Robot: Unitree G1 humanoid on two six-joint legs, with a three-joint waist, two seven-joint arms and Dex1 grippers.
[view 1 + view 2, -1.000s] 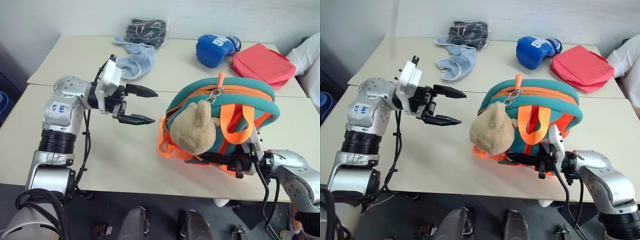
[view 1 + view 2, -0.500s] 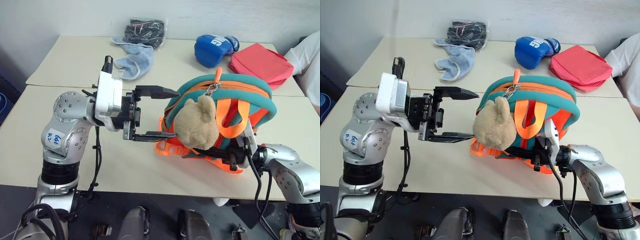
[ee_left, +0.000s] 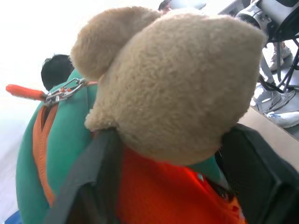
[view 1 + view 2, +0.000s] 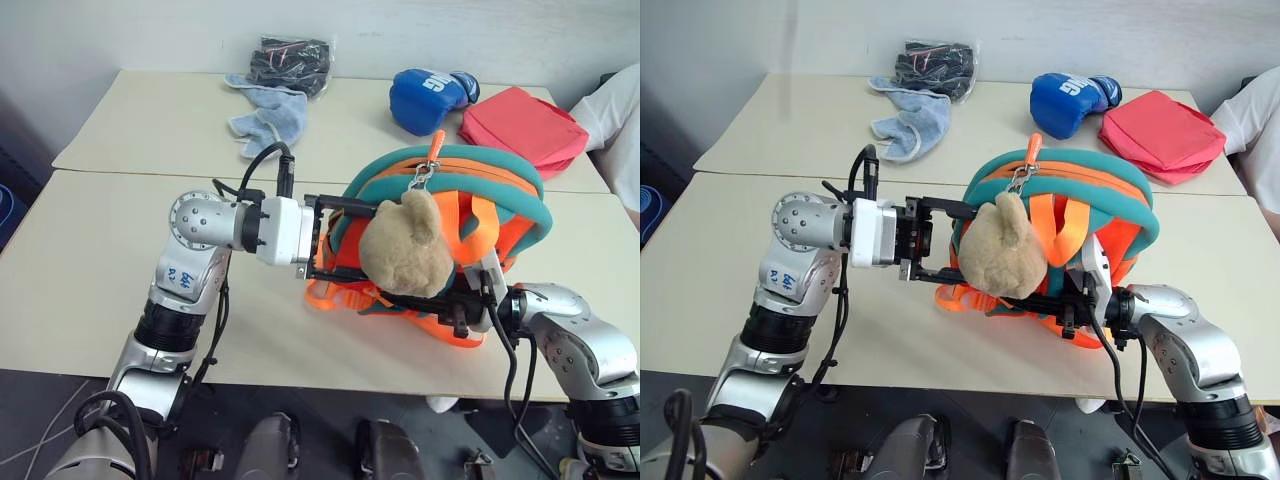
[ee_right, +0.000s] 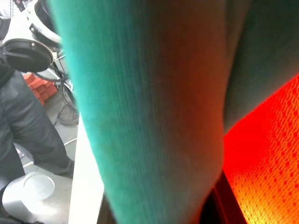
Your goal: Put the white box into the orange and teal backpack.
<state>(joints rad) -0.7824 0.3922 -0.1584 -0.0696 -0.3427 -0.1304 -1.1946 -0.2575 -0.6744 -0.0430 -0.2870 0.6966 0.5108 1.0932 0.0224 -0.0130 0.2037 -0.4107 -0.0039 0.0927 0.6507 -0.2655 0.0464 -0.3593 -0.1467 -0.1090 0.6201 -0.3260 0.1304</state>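
The orange and teal backpack (image 4: 505,190) is lying on the table (image 4: 90,270), close to the front edge. A beige plush toy (image 4: 405,250) is hanging on its near side. The orange zip pull (image 4: 438,150) is sticking up at the top. It cannot be told from here whether the white box is already inside.

The right gripper (image 4: 455,312) is closed tight on the bottom edge of the backpack, and the bag is held by it. The left gripper (image 4: 352,240) is pointed sideways at the other end of the bag. Its two black fingers are apart, one above and one below that end, just beside the plush toy. The bag looks not yet pinched by them.

The step in hand looks like getting hold of the plush toy, so that it can be pulled away from the bag.

To do this well, the toy should be grabbed, not the cloth. The toy is soft and hangs from the zip pull, so the zip would open if the toy were pulled. The plush toy should be caught between the fingers. The fingers should be closed slowly. The right hold should not be let go, so the bag is not dragged off the table. The zip should be left facing up, so it can be reached.
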